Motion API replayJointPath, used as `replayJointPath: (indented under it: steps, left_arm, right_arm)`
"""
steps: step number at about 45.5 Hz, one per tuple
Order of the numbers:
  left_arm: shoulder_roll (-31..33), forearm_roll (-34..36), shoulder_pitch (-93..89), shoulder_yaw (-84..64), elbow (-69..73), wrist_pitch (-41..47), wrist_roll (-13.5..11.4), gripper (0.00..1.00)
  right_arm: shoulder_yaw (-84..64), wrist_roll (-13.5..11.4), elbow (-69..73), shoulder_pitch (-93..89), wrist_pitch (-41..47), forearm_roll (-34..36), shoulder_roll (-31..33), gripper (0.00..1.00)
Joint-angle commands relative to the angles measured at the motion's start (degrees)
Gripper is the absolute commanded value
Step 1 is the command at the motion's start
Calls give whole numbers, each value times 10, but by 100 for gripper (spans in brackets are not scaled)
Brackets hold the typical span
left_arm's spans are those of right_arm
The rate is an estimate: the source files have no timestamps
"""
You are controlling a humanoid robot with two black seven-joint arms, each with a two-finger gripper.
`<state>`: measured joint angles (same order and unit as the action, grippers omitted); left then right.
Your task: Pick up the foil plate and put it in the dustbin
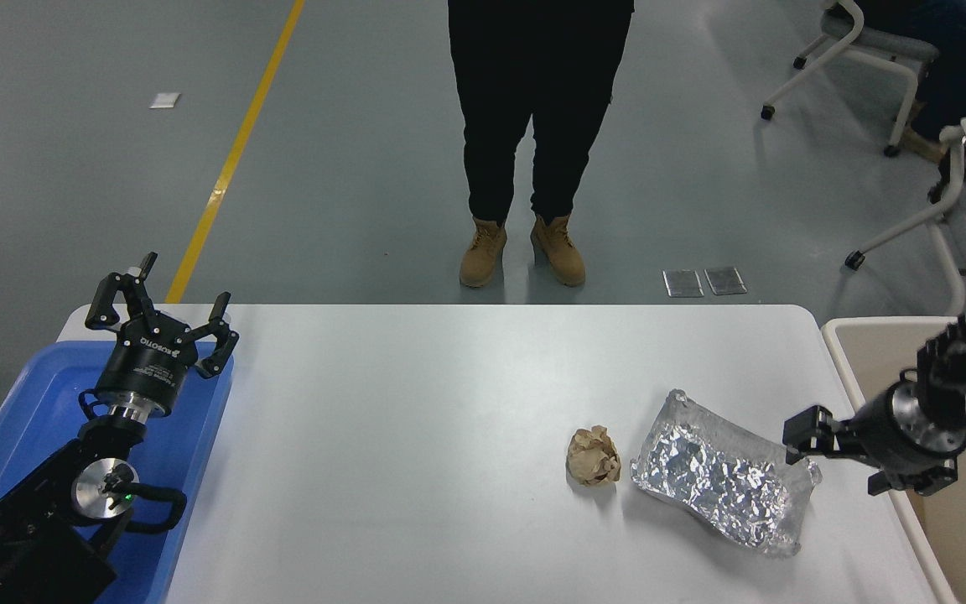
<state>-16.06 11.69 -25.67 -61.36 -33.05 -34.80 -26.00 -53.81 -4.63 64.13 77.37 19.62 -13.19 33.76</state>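
The foil plate (pixel 718 482), a crinkled silver tray, lies on the white table (pixel 416 419) at the right front. My right gripper (pixel 833 463) comes in low from the right edge and hovers at the plate's right end, jaws open, nothing between them. One fingertip is just above the plate's far right corner. The cream dustbin (pixel 850 352) stands off the table's right edge, partly hidden behind the right arm. My left gripper (pixel 162 312) is parked open at the lower left.
A crumpled brown paper ball (pixel 594 455) lies just left of the plate. A blue tray (pixel 22 411) sits under the left arm. A person in tan boots (pixel 483 252) stands beyond the table's far edge. White chairs (pixel 911 226) are at the upper right.
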Motion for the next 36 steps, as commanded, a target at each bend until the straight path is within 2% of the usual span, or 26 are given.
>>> replayJointPath:
  steps: [1, 9, 16, 20, 25, 27, 33, 35, 36]
  left_arm:
    - [1, 0, 0, 0, -1, 0, 1, 98]
    - [1, 0, 0, -1, 0, 0, 0, 98]
    - [0, 0, 0, 0, 0, 0, 1, 98]
    - [1, 0, 0, 0, 0, 0, 0, 98]
    - [1, 0, 0, 0, -1, 0, 0, 98]
    - [1, 0, 0, 0, 0, 0, 0, 98]
    - [0, 1, 0, -1, 0, 0, 1, 98]
    - [1, 1, 0, 0, 0, 0, 1, 98]
    - [0, 0, 0, -1, -1, 0, 0, 98]
  right_arm:
    - [55, 1, -46, -82, -24, -3, -4, 100]
    - [85, 1, -66, -111, -30, -3, -11, 98]
    - [94, 3, -96, -136, -57, -3, -26, 91]
    - [96, 3, -96, -142, -62, -3, -28, 73]
    - [96, 3, -95, -142, -63, -16, -30, 26]
    - [96, 3, -91, -141, -63, -23, -33, 13]
    - [100, 5, -88, -140, -63, -25, -35, 7]
    - [101, 8, -84, -140, -63, -25, -34, 0]
    - [102, 8, -83, -140, -63, -25, -34, 0]
